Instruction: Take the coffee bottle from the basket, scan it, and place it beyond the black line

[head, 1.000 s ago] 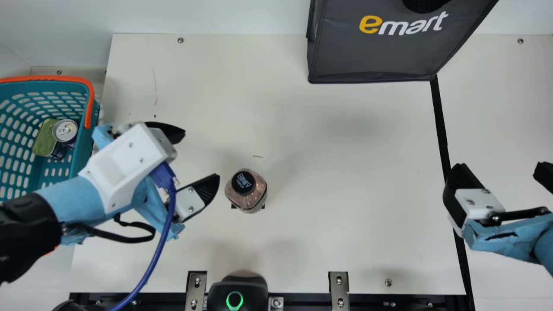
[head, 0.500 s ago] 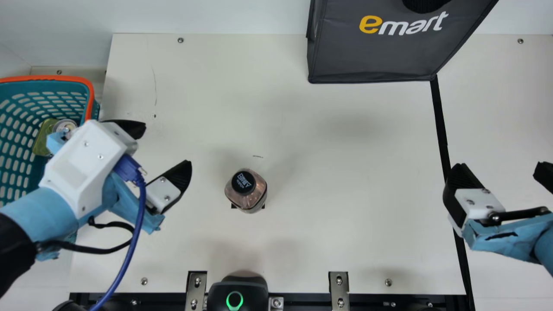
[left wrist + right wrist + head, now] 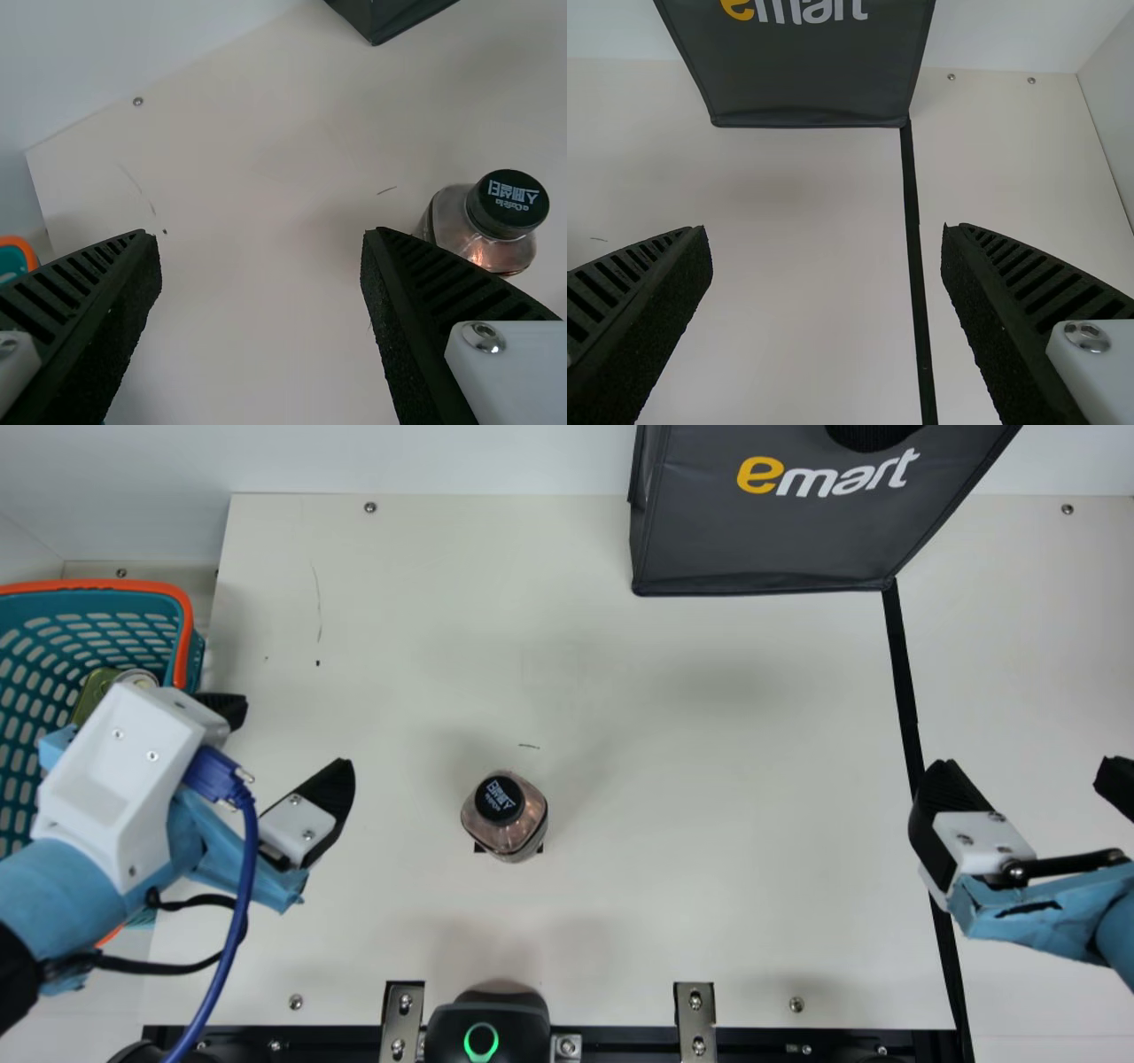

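In the main view my left pincer [image 3: 291,735] and right pincer [image 3: 1028,766] gape empty, the coffee bottle [image 3: 507,819] upright on the table [image 3: 709,779] between them; my left wrist view shows it past one spread finger [image 3: 452,288], my right, the black line [image 3: 914,212].

The main view looks from above, steeply down onto the table [image 3: 709,779]. The 2 wrist views look from nearer, at a slant across the table toward the wall [image 3: 443,460]. All 3 views share the bag [image 3: 762,540]; main and left wrist share the basket [image 3: 97,602] and bottle [image 3: 509,831]; main and right wrist, the black line [image 3: 902,682].
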Robot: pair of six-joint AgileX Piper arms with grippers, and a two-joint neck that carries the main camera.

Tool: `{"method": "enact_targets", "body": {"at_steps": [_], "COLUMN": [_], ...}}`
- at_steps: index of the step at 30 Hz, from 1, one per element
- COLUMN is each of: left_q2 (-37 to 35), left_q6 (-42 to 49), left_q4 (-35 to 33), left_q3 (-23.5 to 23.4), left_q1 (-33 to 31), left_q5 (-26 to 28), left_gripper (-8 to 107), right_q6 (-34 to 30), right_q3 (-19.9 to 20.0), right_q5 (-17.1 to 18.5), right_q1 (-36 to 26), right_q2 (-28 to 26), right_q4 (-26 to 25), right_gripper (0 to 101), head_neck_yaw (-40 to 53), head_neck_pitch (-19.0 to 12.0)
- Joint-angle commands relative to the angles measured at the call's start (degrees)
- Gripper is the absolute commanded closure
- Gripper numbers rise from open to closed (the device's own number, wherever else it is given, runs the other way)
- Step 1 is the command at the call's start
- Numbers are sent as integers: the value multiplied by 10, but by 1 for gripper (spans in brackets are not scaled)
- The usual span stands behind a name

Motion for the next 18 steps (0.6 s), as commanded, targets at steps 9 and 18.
{"method": "enact_targets", "body": {"at_steps": [9, 18], "left_q2": [6, 20], "left_q6": [-121, -236], "left_q4": [38, 113], "left_q3": [-32, -49], "left_q1": [-58, -148], "left_q5": [56, 88], "left_gripper": [9, 9], "right_q6": [0, 0], "right_q3": [0, 0], "right_q5": [0, 0], "right_q1": [0, 0], "right_q2": [0, 0], "right_q4": [0, 0], "right_gripper": [10, 10], "head_neck_yaw": [1, 1], "head_neck_pitch": [-10, -10]}}
